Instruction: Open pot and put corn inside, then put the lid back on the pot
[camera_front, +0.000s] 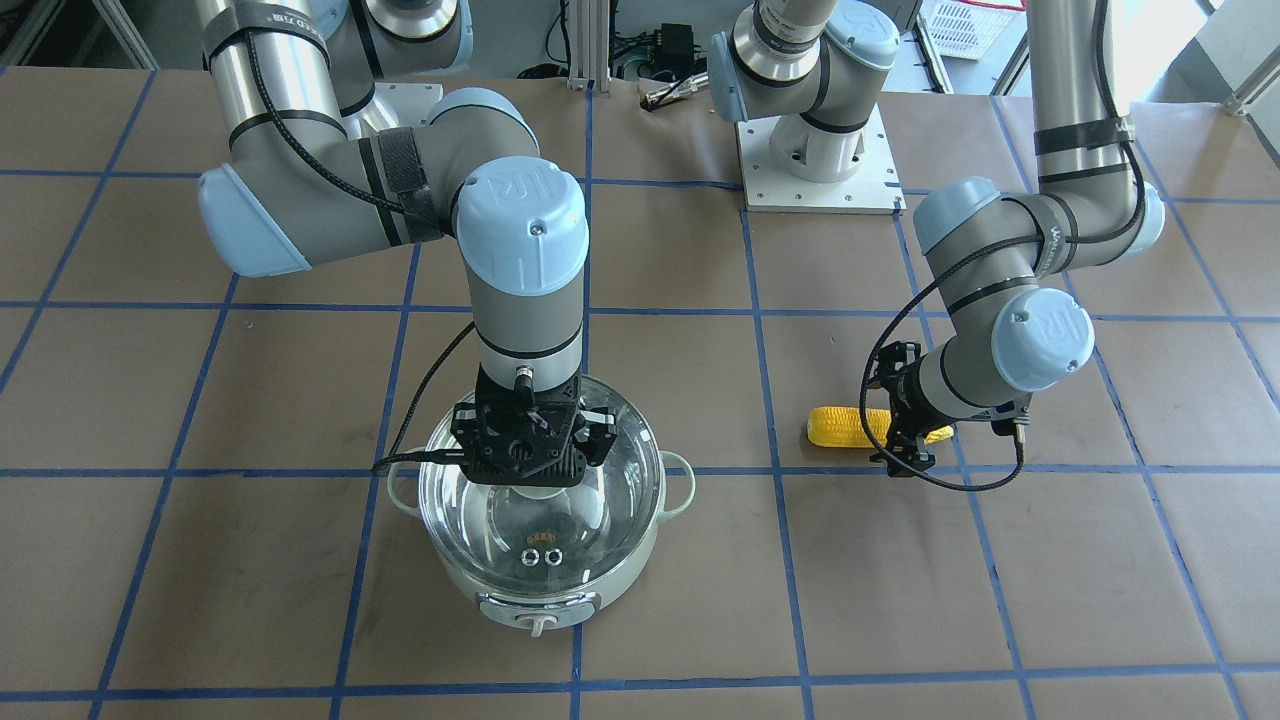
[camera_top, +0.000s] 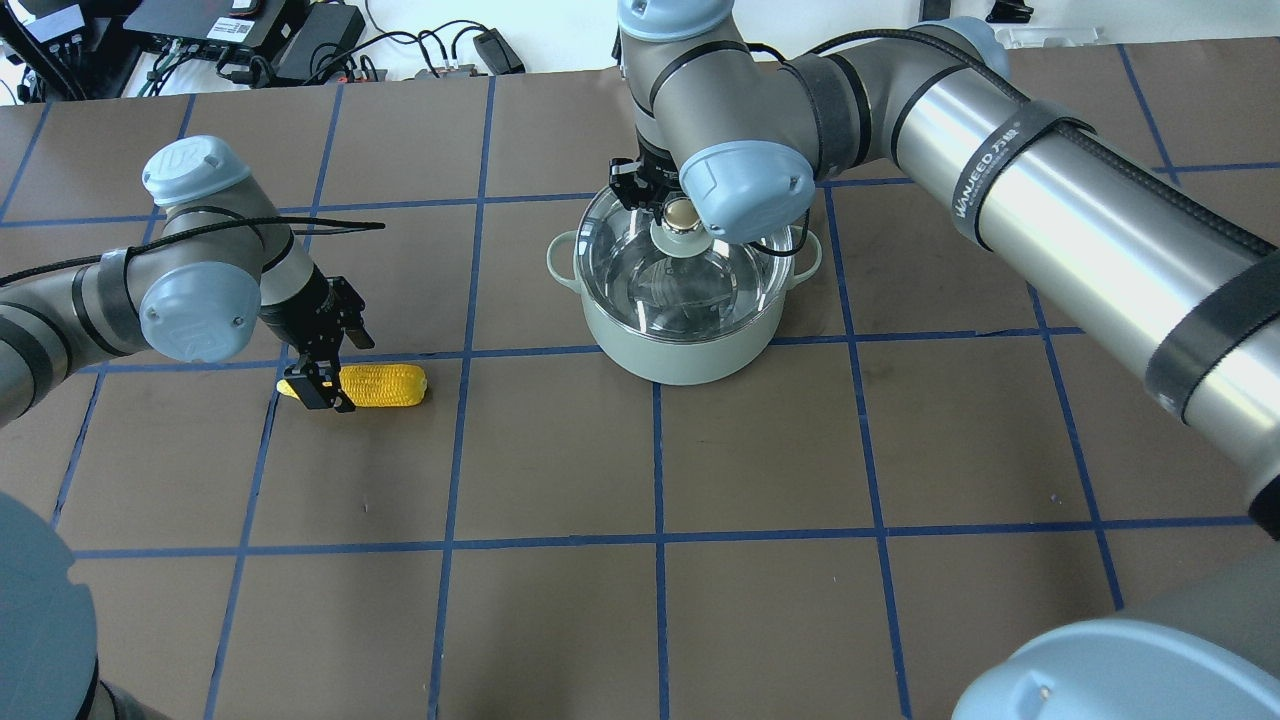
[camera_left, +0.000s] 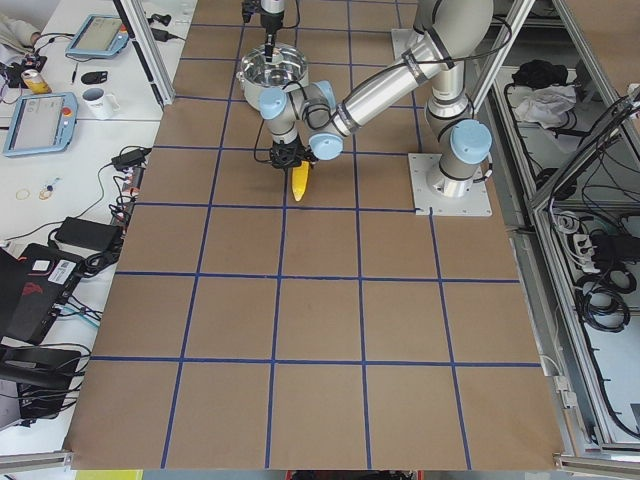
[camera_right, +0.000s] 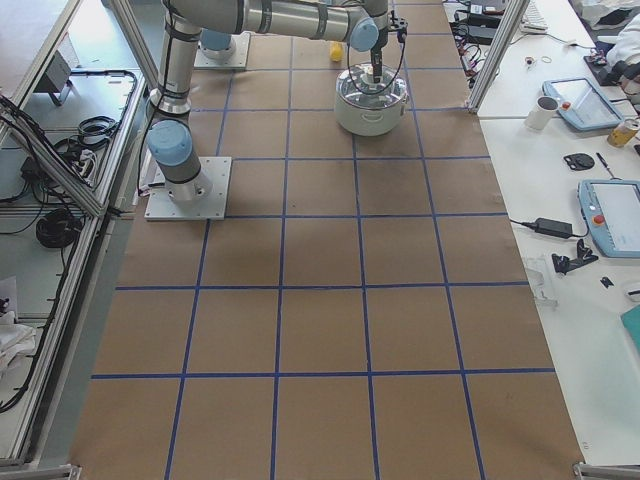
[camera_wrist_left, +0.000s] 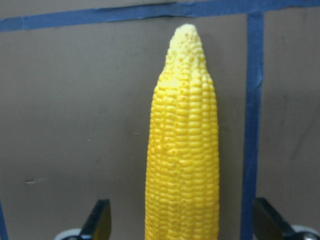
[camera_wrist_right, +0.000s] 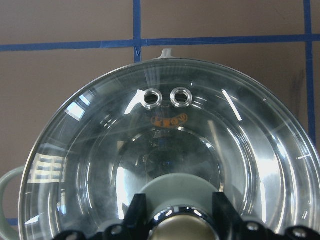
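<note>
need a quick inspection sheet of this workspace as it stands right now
surface: brown table with a blue tape grid
job's things: lid seated on the pot; corn lying on the table, outside the pot
clutter: nothing seen
end effectors: left end effector open, straddling the corn; right end effector around the lid's knob, grip unclear
cables: black cables loop off both wrists
surroundings: electronics beyond the table edge; mug on a side bench
</note>
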